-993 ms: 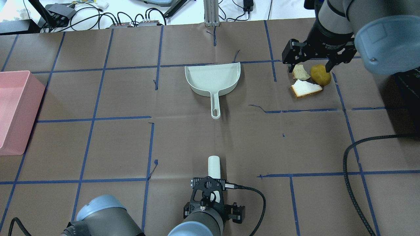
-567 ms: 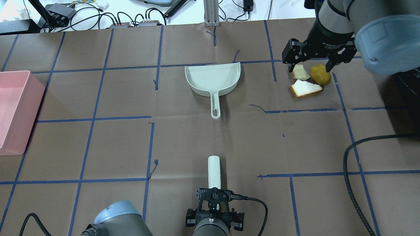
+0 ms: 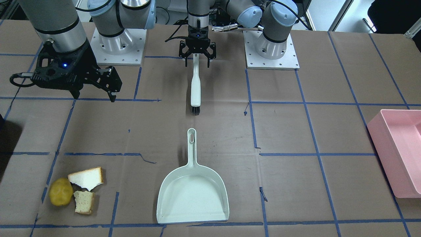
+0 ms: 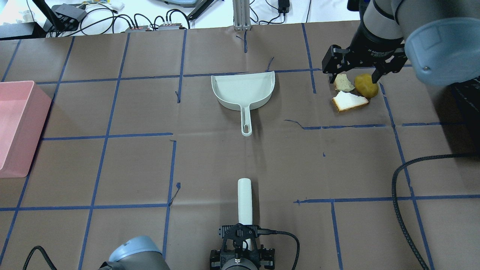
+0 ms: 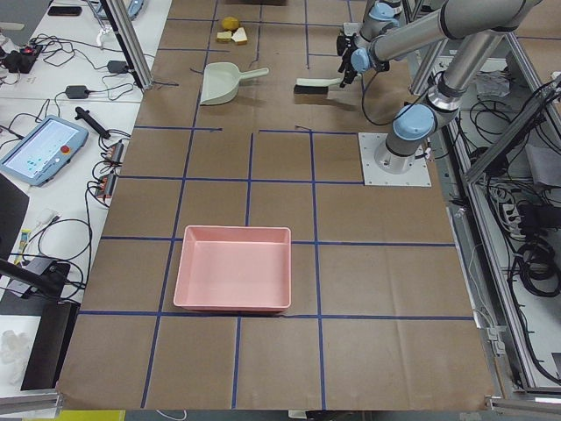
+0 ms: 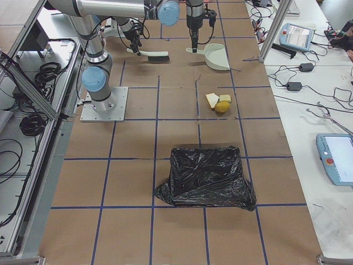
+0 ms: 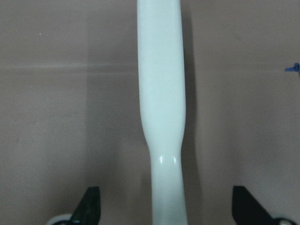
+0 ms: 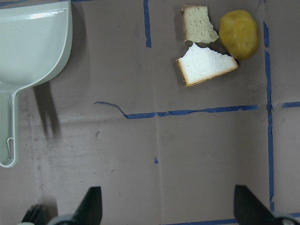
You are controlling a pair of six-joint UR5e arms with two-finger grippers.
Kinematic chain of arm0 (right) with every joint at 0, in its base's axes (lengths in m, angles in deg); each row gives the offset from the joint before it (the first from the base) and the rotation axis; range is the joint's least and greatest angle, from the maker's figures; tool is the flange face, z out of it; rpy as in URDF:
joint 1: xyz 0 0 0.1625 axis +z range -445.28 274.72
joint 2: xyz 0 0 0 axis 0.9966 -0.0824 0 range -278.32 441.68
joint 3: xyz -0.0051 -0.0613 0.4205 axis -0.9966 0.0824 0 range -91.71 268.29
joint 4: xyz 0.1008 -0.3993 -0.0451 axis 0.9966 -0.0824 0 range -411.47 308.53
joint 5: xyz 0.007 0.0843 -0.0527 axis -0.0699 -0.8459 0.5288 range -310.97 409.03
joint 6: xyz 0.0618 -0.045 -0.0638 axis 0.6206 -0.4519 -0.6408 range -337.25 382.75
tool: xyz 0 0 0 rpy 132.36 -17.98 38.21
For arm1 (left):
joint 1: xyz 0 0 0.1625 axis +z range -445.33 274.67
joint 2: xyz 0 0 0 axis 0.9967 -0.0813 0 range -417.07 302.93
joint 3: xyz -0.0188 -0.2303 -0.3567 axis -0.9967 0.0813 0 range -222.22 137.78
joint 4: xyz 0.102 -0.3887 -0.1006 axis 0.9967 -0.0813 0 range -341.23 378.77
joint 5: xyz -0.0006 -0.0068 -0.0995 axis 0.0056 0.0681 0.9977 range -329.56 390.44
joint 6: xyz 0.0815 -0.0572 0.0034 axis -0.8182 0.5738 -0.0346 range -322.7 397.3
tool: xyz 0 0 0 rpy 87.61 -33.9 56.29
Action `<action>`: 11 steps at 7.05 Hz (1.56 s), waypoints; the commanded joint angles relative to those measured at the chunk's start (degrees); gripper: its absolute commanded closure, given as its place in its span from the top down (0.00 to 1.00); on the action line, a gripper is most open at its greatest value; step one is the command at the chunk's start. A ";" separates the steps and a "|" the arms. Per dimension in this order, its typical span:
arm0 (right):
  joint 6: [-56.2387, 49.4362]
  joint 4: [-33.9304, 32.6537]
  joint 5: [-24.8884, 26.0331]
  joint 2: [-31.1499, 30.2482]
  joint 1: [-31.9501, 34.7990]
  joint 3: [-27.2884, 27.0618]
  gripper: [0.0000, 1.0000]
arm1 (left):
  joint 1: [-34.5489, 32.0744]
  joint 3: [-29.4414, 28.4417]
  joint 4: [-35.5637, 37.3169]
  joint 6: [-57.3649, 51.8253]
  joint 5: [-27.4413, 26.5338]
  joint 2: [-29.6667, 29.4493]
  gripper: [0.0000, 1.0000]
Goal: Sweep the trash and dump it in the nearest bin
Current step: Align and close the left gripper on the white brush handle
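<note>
The trash sits clustered on the tabletop (image 4: 112, 112) at the upper right of the overhead view: a yellow lumpy potato-like ball (image 4: 366, 85), a white bread slice with brown crust (image 4: 349, 100) and a smaller speckled bread chunk (image 4: 343, 83), all probably light, the ball apt to roll and the bread to crumble, so pushing suits them better than pinching. The white plastic brush (image 4: 244, 198) at bottom centre looks stiff and smooth, best gripped mid-handle; the left tool (image 3: 196, 62) straddles that handle, jaws wide and clear of it. The right tool (image 4: 353, 75) hangs wide open, empty, above the trash.

Three scraps (image 3: 61, 191) (image 3: 87, 178) (image 3: 84, 202), two bins (image 3: 408, 148) (image 6: 207, 176), dustpan (image 3: 192, 197), brush (image 3: 195, 85)
</note>
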 commanded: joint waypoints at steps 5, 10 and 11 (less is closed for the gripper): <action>0.01 -0.02 0.00 0.00 0.00 0.00 1.00 | -0.85 0.33 0.90 0.69 0.66 -0.08 0.71; 0.01 -0.02 0.00 0.01 0.00 0.00 1.00 | -1.11 0.42 1.16 0.78 0.84 0.01 0.38; 0.01 0.06 0.00 0.01 0.00 0.00 1.00 | -1.11 0.42 1.16 0.69 0.93 0.01 0.28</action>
